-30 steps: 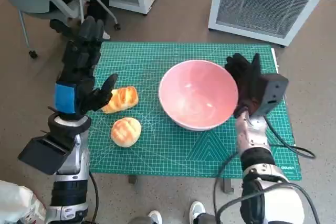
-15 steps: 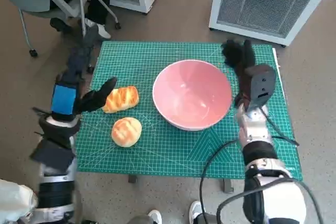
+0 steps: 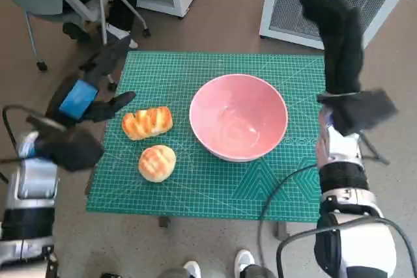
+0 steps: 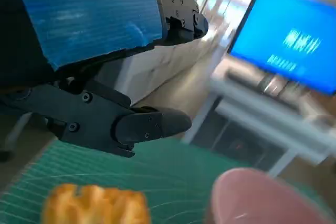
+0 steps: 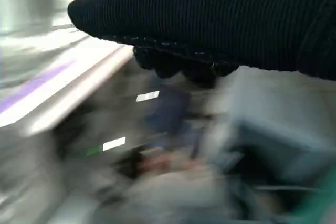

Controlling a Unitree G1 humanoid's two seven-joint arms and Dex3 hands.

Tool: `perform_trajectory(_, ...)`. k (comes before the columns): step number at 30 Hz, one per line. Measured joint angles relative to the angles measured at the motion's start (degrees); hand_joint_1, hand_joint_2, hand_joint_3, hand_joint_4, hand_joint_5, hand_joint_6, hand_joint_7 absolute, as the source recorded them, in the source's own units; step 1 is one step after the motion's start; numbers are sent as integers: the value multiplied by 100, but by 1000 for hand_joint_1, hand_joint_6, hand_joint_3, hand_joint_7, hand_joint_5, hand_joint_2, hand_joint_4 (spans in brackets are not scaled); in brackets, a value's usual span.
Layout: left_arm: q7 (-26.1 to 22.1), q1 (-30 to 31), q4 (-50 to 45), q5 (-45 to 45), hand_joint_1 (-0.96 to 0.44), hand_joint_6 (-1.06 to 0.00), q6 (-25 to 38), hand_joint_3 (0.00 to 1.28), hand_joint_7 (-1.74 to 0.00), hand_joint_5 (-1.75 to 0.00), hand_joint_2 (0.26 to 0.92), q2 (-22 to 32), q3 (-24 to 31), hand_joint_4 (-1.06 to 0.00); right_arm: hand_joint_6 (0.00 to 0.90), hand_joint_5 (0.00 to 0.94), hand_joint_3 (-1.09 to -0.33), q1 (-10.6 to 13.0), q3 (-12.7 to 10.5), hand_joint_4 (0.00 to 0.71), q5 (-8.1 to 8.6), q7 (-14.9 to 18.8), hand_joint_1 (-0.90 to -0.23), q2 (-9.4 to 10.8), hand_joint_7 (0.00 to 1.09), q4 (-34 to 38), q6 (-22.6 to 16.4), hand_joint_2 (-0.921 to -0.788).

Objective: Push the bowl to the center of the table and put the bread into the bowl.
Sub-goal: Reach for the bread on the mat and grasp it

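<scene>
- Left hand (image 3: 91,92) empty, fingers spread, at the mat's left edge; long bread (image 3: 147,122) just beside it toward the bowl (image 3: 238,117), long axis crosswise.
- Right hand (image 3: 335,37) raised, empty, farther off.
- Bowl near mat centre.

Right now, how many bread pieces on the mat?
2. A ridged bread roll lies left of the pink bowl; a round bun sits just nearer the robot. Neither is in the bowl; none looks hidden.

A small table carries a green cutting mat (image 3: 195,187). On the mat sit a pink bowl (image 3: 238,117) and two bread rolls (image 3: 148,122) (image 3: 157,163).
</scene>
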Motion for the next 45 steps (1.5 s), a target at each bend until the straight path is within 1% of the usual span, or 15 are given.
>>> perform_trajectory(1,-110,-112,60,83,-445,-280,142,173,-52,-5,921,30,-110,-235,295,23,-775,6,26,291,108,193,-572,22,111,-117,-90,-921)
perform_trajectory(2,-202,-195,112,157,-416,-288,264,128,-47,-3,907,52,-215,-220,297,22,-772,15,48,293,206,333,-576,38,112,-214,-157,-921)
perform_trajectory(4,-468,-410,252,390,-380,-298,573,75,-39,-1,890,98,-489,-199,299,21,-769,62,81,294,350,580,-579,43,113,-402,-294,-921)
perform_trajectory(6,-708,-598,380,620,-346,-307,894,36,-33,0,872,133,-740,-178,301,18,-767,121,110,294,432,707,-580,44,114,-534,-403,-921)
perform_trajectory(9,-1133,-884,597,963,-319,-313,1419,14,-28,0,858,145,-1138,-148,302,16,-765,250,158,294,454,825,-572,41,114,-699,-514,-921)
perform_trajectory(14,-1765,-1282,806,1366,-309,-323,2212,3,-24,0,851,85,-1656,-114,298,8,-758,468,253,285,469,914,-557,48,113,-945,-580,-921)
perform_trajectory(17,-1877,-1435,871,1418,-315,-326,2459,1,-21,0,846,0,-1780,-105,296,3,-755,558,289,276,471,920,-549,48,112,-1059,-591,-921)
perform_trajectory(21,-1900,-1578,976,1395,-323,-326,2546,0,-17,0,839,-133,-1849,-101,293,1,-749,616,308,270,470,919,-550,47,111,-1117,-590,-921)
perform_trajectory(30,-2065,-1799,1439,1378,-356,-296,2572,0,-1,0,837,-331,-2051,-71,291,0,-744,621,315,269,437,917,-551,-4,113,-1118,-589,-921)
perform_trajectory(38,-2068,-1886,1814,1411,-370,-281,2569,0,0,-2,836,-404,-2262,-71,291,0,-742,626,314,269,407,898,-553,-39,114,-1129,-587,-921)
perform_trajectory(45,-2044,-1970,2133,1468,-377,-285,2535,0,-3,-1,836,-530,-2453,-73,291,0,-741,627,314,269,355,807,-556,-47,115,-1121,-604,-921)
